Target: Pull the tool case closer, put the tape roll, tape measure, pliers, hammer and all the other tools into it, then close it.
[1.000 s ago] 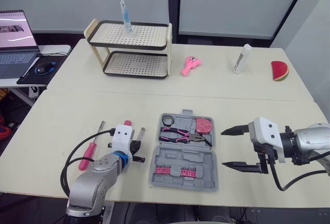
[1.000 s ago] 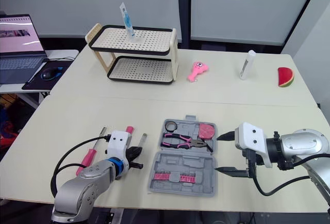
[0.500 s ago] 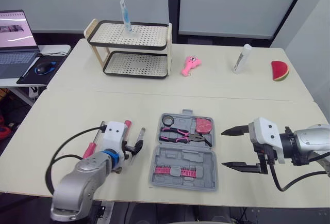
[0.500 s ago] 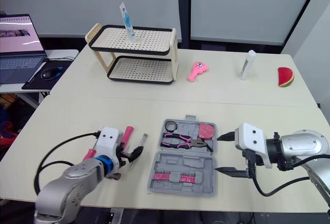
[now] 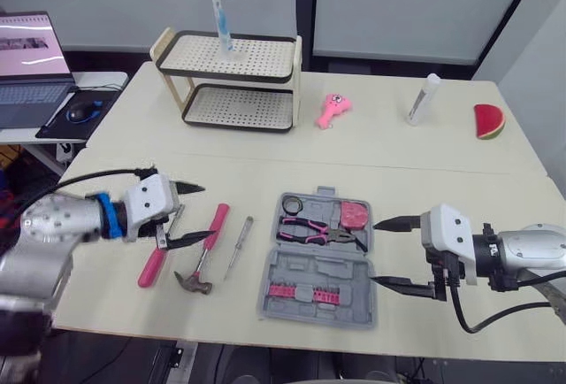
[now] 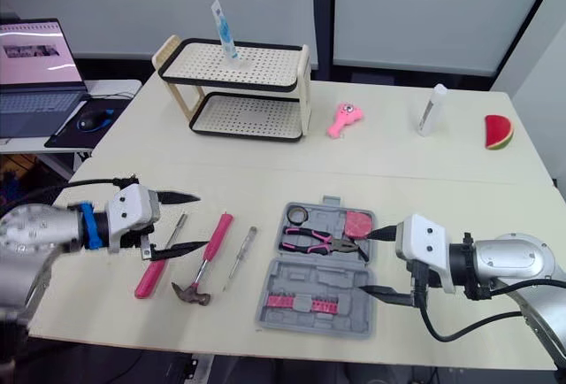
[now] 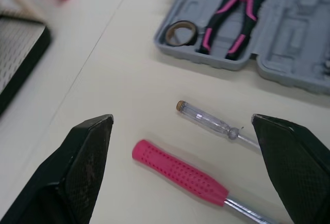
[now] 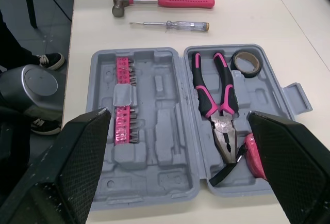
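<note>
The grey tool case (image 5: 320, 267) lies open at the front middle of the table. In it are the tape roll (image 5: 290, 203), pink-handled pliers (image 5: 317, 232), red tape measure (image 5: 353, 213) and a row of pink bits (image 5: 296, 292). Left of the case lie a clear tester screwdriver (image 5: 237, 249), a hammer (image 5: 205, 253) with a pink handle, and a pink screwdriver (image 5: 154, 262). My left gripper (image 5: 196, 214) is open above the pink screwdriver's shaft, just left of the hammer handle (image 7: 180, 173), holding nothing. My right gripper (image 5: 378, 252) is open at the case's right edge, empty.
At the back stand a two-tier perforated rack (image 5: 234, 83), a pink toy (image 5: 332, 111), a white tube (image 5: 423, 99) and a watermelon slice (image 5: 489, 121). A laptop (image 5: 31, 65) and mouse sit on a side table to the left.
My left gripper has opened and drawn back to the left, away from the hammer, which stays lying on the table. The head view has shifted. The right gripper has not moved.
</note>
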You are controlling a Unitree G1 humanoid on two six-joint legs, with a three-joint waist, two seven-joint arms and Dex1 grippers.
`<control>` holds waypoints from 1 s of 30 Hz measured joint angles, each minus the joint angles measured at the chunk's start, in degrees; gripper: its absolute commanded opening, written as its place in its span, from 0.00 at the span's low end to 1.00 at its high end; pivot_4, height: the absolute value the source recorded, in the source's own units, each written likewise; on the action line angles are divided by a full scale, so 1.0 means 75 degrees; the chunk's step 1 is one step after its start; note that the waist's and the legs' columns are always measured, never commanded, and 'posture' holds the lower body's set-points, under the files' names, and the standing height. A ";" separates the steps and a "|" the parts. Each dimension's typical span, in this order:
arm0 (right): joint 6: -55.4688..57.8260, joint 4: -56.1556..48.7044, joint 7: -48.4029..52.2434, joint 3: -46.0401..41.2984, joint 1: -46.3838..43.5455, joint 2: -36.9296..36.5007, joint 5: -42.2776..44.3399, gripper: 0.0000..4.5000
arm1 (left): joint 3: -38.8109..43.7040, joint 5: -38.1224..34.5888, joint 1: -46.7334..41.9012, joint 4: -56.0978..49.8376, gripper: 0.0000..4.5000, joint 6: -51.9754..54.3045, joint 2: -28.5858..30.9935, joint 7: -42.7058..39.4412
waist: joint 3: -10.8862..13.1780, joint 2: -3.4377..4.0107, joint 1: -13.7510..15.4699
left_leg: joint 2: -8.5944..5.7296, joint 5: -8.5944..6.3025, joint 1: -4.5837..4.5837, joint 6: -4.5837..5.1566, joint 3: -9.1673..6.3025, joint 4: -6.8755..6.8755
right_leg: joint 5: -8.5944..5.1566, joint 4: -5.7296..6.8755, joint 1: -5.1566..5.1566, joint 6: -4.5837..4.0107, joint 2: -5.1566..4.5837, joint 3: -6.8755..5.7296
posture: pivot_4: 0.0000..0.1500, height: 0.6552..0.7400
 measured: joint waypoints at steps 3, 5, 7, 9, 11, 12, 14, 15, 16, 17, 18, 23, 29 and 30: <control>0.0249 -0.0123 -0.0212 0.0037 -0.0002 0.0057 0.0044 1.00 | -0.1040 0.0628 -0.1561 0.1990 0.99 -0.2972 -0.0108 -0.1354 | 0.0000 0.0000 -0.0013 | 0.0002 -0.0001 0.0004 0.0001 -0.0001 0.0000 | -0.0003 0.0007 0.0000 -0.0004 0.0006 -0.0003 | 1.00 0.94; 0.0544 -0.0260 -0.0441 0.0114 -0.0037 0.0134 0.0096 1.00 | -0.1999 0.1046 -0.2856 0.3378 0.99 -0.4987 -0.0390 -0.1955 | 0.0000 0.0000 0.0025 | 0.0004 0.0000 -0.0003 0.0002 -0.0012 0.0007 | -0.0001 0.0011 0.0001 -0.0006 0.0011 -0.0014 | 1.00 0.94; 0.0929 -0.0455 -0.0691 0.0160 -0.0051 0.0223 0.0286 1.00 | -0.3049 0.1222 -0.3812 0.4371 0.99 -0.6565 -0.0631 -0.2191 | -0.0001 -0.0002 0.0011 | 0.0004 0.0000 -0.0002 0.0003 -0.0015 0.0009 | -0.0001 0.0012 0.0004 -0.0005 0.0012 -0.0011 | 1.00 0.94; 0.1308 -0.0584 -0.0970 0.0225 -0.0111 0.0377 0.0442 1.00 | -0.3880 0.1362 -0.4453 0.5205 0.99 -0.7665 -0.0879 -0.2234 | -0.0001 -0.0002 -0.0037 | 0.0005 -0.0001 -0.0002 0.0003 -0.0017 0.0011 | -0.0001 0.0014 0.0002 -0.0004 0.0014 -0.0011 | 1.00 0.94; 0.1729 -0.0685 -0.1270 0.0311 -0.0268 0.0506 0.0656 1.00 | -0.4604 0.1576 -0.5002 0.6043 0.99 -0.8584 -0.1203 -0.2249 | -0.0001 -0.0002 -0.0104 | 0.0006 0.0000 -0.0005 0.0004 -0.0020 0.0012 | -0.0001 0.0018 0.0000 -0.0003 0.0018 -0.0009 | 1.00 0.94; 0.1889 -0.0753 -0.1389 0.0337 -0.0329 0.0550 0.0714 1.00 | -0.4854 0.1689 -0.5220 0.6393 0.99 -0.8920 -0.1351 -0.2252 | -0.0001 -0.0002 -0.0127 | 0.0006 0.0000 -0.0004 0.0004 -0.0021 0.0013 | -0.0001 0.0021 0.0000 -0.0003 0.0020 -0.0009 | 1.00 0.94; 0.2148 -0.0876 -0.1586 0.0415 -0.0461 0.0667 0.0875 1.00 | -0.5266 0.1989 -0.5614 0.7040 0.99 -0.9560 -0.1694 -0.2217 | -0.0001 -0.0003 -0.0163 | 0.0007 0.0000 -0.0002 0.0006 -0.0026 0.0014 | -0.0001 0.0026 0.0000 -0.0003 0.0026 -0.0005 | 1.00 0.94; 0.2260 -0.0943 -0.1676 0.0506 -0.0563 0.0703 0.0956 1.00 | -0.5446 0.2218 -0.5806 0.7381 0.99 -0.9878 -0.1858 -0.2169 | -0.0001 -0.0003 -0.0182 | 0.0007 0.0000 0.0000 0.0007 -0.0029 0.0015 | 0.0000 0.0028 -0.0001 -0.0003 0.0028 -0.0006 | 1.00 0.94; 0.2322 -0.0998 -0.1739 0.0571 -0.0620 0.0753 0.0981 1.00 | -0.5557 0.2433 -0.5920 0.7635 0.99 -1.0104 -0.1947 -0.2068 | -0.0001 -0.0003 -0.0200 | 0.0009 0.0000 0.0000 0.0008 -0.0032 0.0014 | 0.0000 0.0029 -0.0001 -0.0003 0.0031 -0.0005 | 1.00 0.94; 0.2411 -0.1048 -0.1834 0.0610 -0.0659 0.0824 0.1026 1.00 | -0.5661 0.2669 -0.6028 0.7897 0.99 -1.0330 -0.2021 -0.1919 | -0.0001 -0.0003 -0.0210 | 0.0009 0.0000 0.0000 0.0008 -0.0035 0.0015 | 0.0000 0.0031 -0.0002 -0.0003 0.0032 -0.0006 | 1.00 0.94; 0.2454 -0.1067 -0.1888 0.0645 -0.0698 0.0886 0.1044 1.00 | -0.5715 0.2810 -0.6084 0.8035 0.99 -1.0453 -0.2075 -0.1819 | -0.0001 -0.0003 -0.0215 | 0.0009 0.0000 0.0000 0.0008 -0.0035 0.0014 | 0.0000 0.0031 -0.0002 -0.0003 0.0033 -0.0006 | 1.00 0.94; 0.2785 -0.1193 -0.2301 0.1024 -0.1282 0.1306 0.1265 1.00 | -0.6047 0.4150 -0.6260 0.8377 0.99 -1.0847 -0.2374 -0.0812 | -0.0003 -0.0005 -0.0211 | 0.0008 0.0001 -0.0001 0.0008 -0.0036 0.0019 | 0.0003 0.0032 0.0000 0.0003 0.0032 -0.0004 | 1.00 0.94; 0.3122 -0.1245 -0.2544 0.1181 -0.1599 0.1465 0.1513 1.00 | -0.6174 0.6469 -0.6686 0.8389 0.99 -1.0841 -0.2537 0.1272 | -0.0004 -0.0008 -0.0173 | 0.0007 0.0001 -0.0005 0.0008 -0.0037 0.0022 | 0.0004 0.0031 0.0000 0.0004 0.0032 -0.0006 | 1.00 0.94; 0.3144 -0.1259 -0.2563 0.1181 -0.1622 0.1467 0.1556 1.00 | -0.6180 0.6831 -0.6725 0.8377 0.99 -1.0828 -0.2564 0.1634 | -0.0004 -0.0008 -0.0159 | 0.0007 0.0001 -0.0005 0.0009 -0.0037 0.0022 | 0.0004 0.0031 0.0000 0.0004 0.0031 -0.0006 | 1.00 0.94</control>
